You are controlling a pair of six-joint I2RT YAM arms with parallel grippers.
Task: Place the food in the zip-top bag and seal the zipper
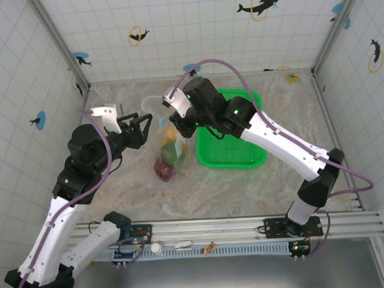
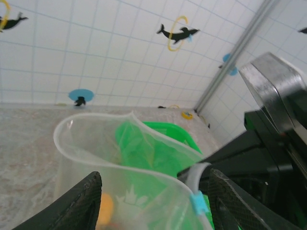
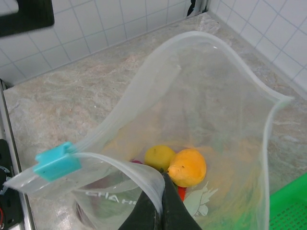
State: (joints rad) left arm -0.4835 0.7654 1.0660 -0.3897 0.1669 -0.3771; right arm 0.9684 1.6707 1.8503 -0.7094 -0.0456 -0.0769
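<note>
The clear zip-top bag (image 1: pixel 168 152) stands on the table with its mouth held up and gaping. The food (image 1: pixel 167 159) lies inside it; a yellow fruit (image 3: pixel 159 157), an orange fruit (image 3: pixel 188 166) and a bit of red show. My right gripper (image 3: pixel 161 203) is shut on the bag's near rim and holds it up; from above it (image 1: pixel 173 122) hangs over the bag's top. The pale zipper (image 3: pixel 110 165) runs along the mouth and its teal tab (image 3: pixel 57 161) sits at the rim's end. My left gripper (image 2: pixel 156 176) is open, and the bag's mouth and the teal tab (image 2: pixel 198 203) lie ahead of its fingertips (image 2: pixel 81 203).
The bright green mesh basket (image 1: pixel 233 137) stands just right of the bag, under the right arm. Tiled walls close in the back and both sides. Bare marble table (image 1: pixel 245 193) lies in front of the bag.
</note>
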